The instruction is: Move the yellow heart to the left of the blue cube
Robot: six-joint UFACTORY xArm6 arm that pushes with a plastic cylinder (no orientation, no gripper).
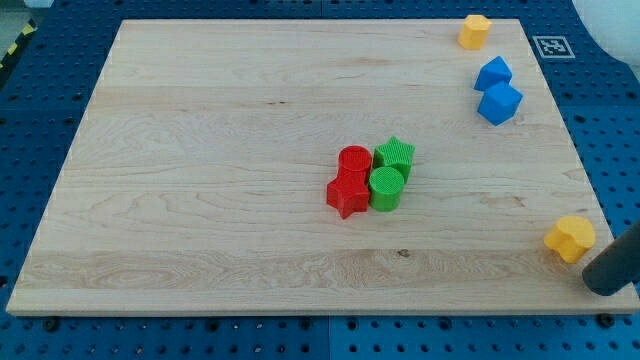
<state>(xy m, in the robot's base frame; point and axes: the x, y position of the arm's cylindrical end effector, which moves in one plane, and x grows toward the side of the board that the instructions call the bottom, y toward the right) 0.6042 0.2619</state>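
A yellow block that looks like a heart (569, 238) lies near the board's right edge, low in the view. My tip (601, 284) is just right of it and below it, a short way apart, at the board's bottom right corner. The blue cube (499, 103) sits near the right edge, high in the view. A second blue block (493, 72) of unclear shape touches it just above. Another yellow block (473, 31), roughly hexagonal, sits at the top right corner.
A tight cluster stands at the board's middle: a red cylinder (354, 160), a red star (347, 194), a green star (394, 155) and a green cylinder (386, 188). The wooden board (200, 150) lies on a blue perforated table.
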